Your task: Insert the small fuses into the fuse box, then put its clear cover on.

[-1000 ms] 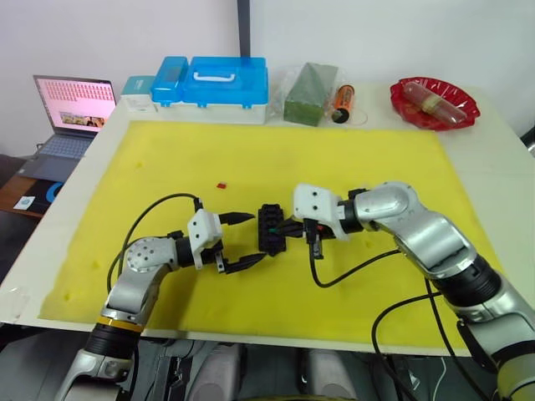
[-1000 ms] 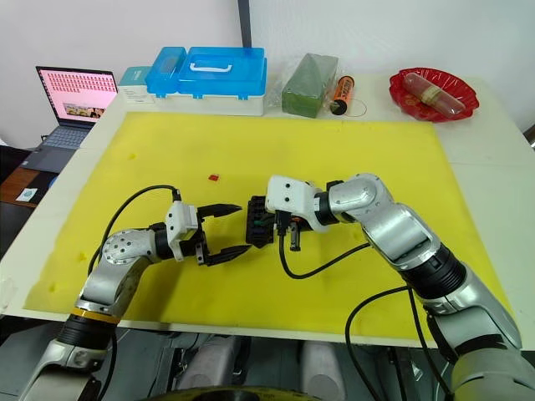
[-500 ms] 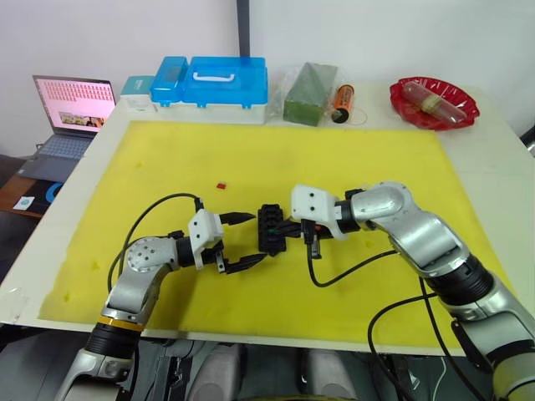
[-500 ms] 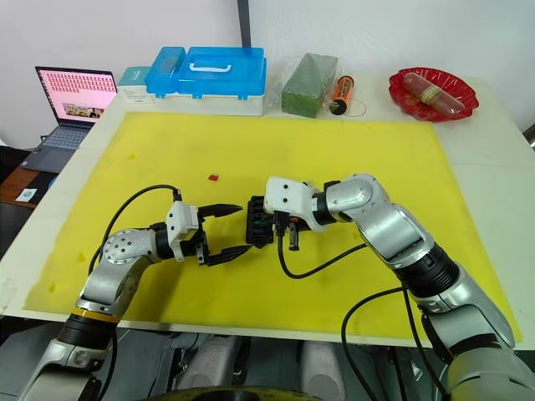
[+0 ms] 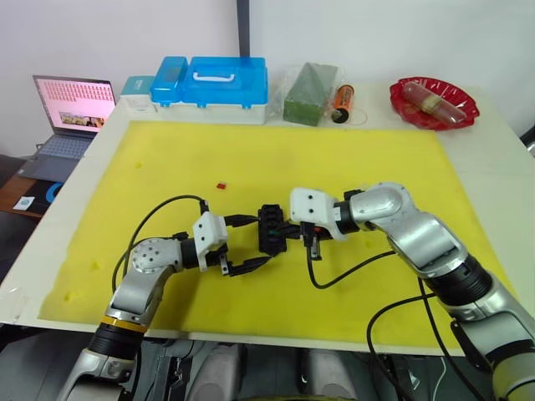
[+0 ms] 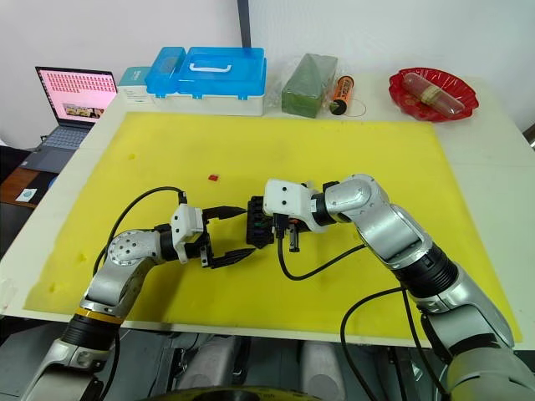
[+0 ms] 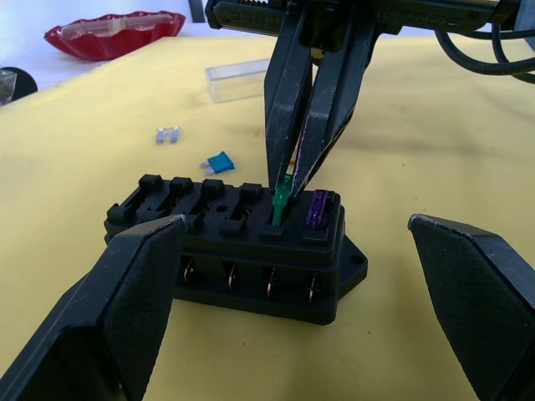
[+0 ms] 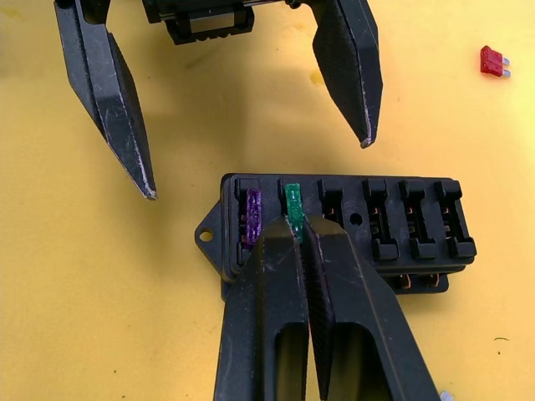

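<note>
Left gripper [image 5: 245, 243], lower centre-left of the head view: fingers spread wide, holding nothing, their tips reaching toward the near-left side of the fuse box [image 5: 270, 229] without touching it. Fuse box, centre of the frame on the yellow mat [image 5: 167, 159]: black block, long axis running near-to-far in the head view, slotted top facing up; in the left wrist view the row of slots runs side to side, with a purple fuse [image 7: 316, 210] seated in the end slot and a green fuse [image 7: 282, 197] standing upright in the slot beside it. Right gripper [image 8: 300, 227], just right of the box: fingers closed together on the green fuse, pointing down onto the box top. Teal fuse [image 7: 218, 162] and a pale grey fuse [image 7: 168, 134], loose on the mat beyond the box in the left wrist view, with the clear cover [image 7: 238, 80] lying flat farther on. Red fuse [image 5: 221, 185], alone on the mat, left of centre and above the box. Back edge of the table, upper frame: laptop [image 5: 71, 113] at far left, blue-lidded storage case [image 5: 213, 88], green block [image 5: 310, 93], red dish [image 5: 433, 102] at upper right.
</note>
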Tool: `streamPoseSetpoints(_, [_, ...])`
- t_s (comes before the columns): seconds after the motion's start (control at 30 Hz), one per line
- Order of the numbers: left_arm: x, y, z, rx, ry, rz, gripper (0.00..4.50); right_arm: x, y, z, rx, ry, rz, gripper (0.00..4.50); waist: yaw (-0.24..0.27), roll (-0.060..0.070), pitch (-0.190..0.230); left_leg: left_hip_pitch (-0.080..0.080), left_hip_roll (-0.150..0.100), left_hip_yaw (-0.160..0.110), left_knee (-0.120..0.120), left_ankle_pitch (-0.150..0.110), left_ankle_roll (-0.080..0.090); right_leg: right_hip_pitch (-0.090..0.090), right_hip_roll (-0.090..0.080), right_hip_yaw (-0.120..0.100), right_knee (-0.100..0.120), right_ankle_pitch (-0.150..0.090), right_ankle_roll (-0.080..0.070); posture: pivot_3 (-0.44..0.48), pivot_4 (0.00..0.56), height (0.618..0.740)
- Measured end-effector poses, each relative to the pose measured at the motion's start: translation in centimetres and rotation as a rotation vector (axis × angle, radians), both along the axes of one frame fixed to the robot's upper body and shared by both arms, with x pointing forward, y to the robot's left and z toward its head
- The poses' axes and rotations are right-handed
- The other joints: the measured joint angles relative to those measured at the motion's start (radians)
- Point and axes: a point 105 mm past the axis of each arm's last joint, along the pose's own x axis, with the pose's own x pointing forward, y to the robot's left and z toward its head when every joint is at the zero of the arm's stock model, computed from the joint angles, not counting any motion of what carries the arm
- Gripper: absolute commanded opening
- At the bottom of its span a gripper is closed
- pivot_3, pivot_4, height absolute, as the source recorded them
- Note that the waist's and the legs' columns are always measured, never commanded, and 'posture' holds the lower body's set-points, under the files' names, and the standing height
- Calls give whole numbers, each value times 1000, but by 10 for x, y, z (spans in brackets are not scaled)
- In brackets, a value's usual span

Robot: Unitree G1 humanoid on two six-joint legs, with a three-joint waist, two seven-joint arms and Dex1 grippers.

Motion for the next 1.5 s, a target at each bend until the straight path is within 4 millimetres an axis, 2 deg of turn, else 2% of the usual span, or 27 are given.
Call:
streamPoseSetpoints(0.07, [0,0,1,0,-2,0,4467,0,0,0,-1,-4,1,0,0,0,0,0,0,0,0,0,0,0,0,0,0,0,0,0,150,740])
streamPoseSetpoints(0.17, [1,0,2,1,-8,0,4500,0,1,0,2,-5,3,736,-1,0,0,0,0,0,0,0,0,0,0,0,0,0,0,0,150,740])
streamPoseSetpoints(0.27, [2,0,2,1,-8,1,4500,1,1,-1,5,-2,-2,1719,-1,0,0,0,0,0,0,0,0,0,0,0,0,0,0,0,150,740])
streamPoseSetpoints(0.43, [2,0,1,2,-4,4,4500,1,1,1,11,-2,-4,1719,-1,0,0,0,0,0,0,0,0,0,0,0,0,0,0,0,150,740])
streamPoseSetpoints(0.6, [4,0,1,3,-4,7,4500,-1,3,16,115,39,-11,1719,0,0,0,0,0,0,0,0,0,0,0,0,0,0,0,0,150,740])
streamPoseSetpoints(0.7, [6,0,5,2,-16,7,4500,-1,3,18,132,54,-19,1063,0,0,0,0,0,0,0,0,0,0,0,0,0,0,0,0,150,740])
streamPoseSetpoints(0.8, [6,0,5,0,-17,10,4500,0,4,18,137,56,-26,28,-1,0,0,0,0,0,0,0,0,0,0,0,0,0,0,0,150,740])
streamPoseSetpoints(1.1, [8,0,6,0,-21,14,4500,1,5,2,131,90,-41,28,-1,0,0,0,0,0,0,0,0,0,0,0,0,0,0,0,150,740])
streamPoseSetpoints(1.5, [8,3,5,16,-20,15,4500,4,6,-6,101,62,-31,28,-2,0,0,1,0,0,0,0,0,1,0,0,0,0,0,0,150,740])
